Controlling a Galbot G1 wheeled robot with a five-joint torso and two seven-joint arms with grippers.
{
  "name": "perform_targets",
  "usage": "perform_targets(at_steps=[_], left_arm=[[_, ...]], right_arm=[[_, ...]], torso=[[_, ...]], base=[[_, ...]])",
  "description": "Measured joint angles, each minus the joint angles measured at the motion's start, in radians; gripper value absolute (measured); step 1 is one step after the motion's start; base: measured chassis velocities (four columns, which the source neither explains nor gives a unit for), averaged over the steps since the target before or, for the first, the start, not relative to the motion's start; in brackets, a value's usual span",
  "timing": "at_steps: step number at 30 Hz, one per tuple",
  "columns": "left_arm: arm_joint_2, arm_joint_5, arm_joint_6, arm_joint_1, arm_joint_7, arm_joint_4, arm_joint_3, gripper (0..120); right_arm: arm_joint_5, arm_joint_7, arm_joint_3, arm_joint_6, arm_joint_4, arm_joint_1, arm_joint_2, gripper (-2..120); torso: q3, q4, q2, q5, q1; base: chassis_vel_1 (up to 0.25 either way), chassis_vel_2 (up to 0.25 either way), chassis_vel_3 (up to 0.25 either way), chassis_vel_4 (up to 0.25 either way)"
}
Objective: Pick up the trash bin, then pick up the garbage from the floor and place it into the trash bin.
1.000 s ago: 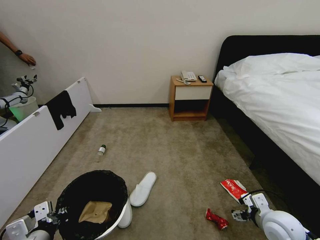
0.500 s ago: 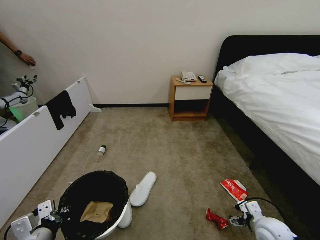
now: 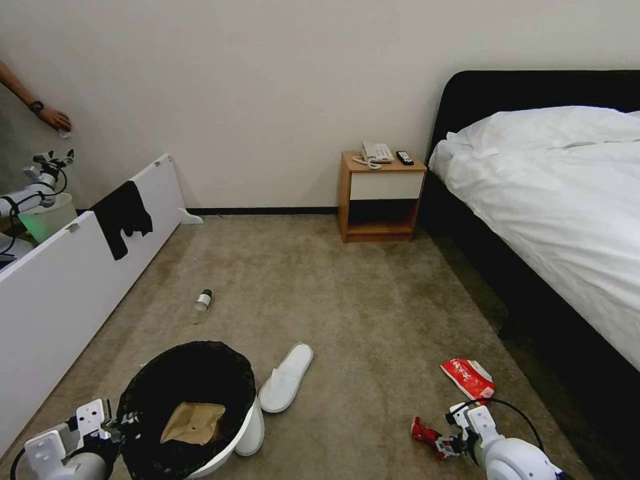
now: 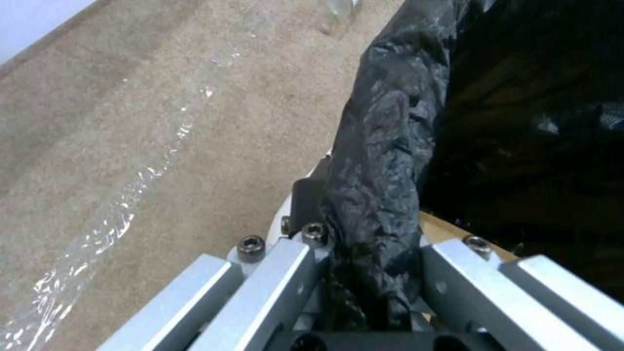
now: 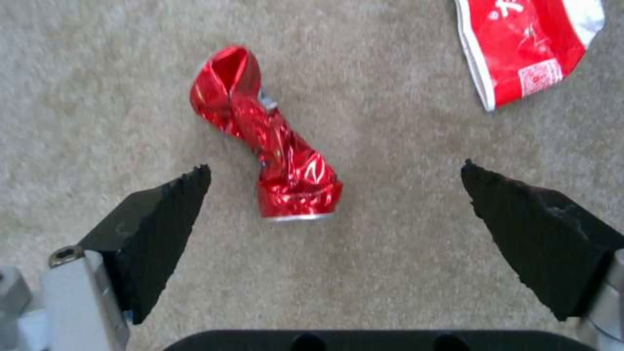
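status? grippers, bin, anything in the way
Left gripper shut on bin rim. Right gripper open, low over red can on carpet. Brown bag in bin. Red packet, slipper, bottle on floor. Nothing blocking.

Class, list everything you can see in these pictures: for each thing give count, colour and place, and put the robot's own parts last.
trash bin: one, white with black liner, on the carpet at front left.
brown paper bag: one, brown, inside the bin.
slipper: one, white, on the carpet beside the bin.
small bottle: one, clear with green cap, lying on the carpet beyond the bin.
crumpled can: one, shiny red, on the carpet at front right.
snack packet: one, red and white, just beyond the can.
nightstand: one, wooden, against the wall.
bed: one, white bedding, black frame, right.
left gripper: shut on the bin's rim.
right gripper: fingers open above the can.
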Motion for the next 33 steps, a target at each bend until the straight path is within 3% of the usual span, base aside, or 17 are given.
perform_targets(at_steps=[33], left_arm=[[0.001,-0.006,-0.003,-0.003,0.003,0.013,-0.005,2]], right_arm=[[-0.052,-0.025,-0.249,0.104,-0.308,0.223,0.152,99]], torso=[[0.000,0.0001,0.000,-0.0001,0.000]], base=[[0.000,0.000,0.000,0.000]])
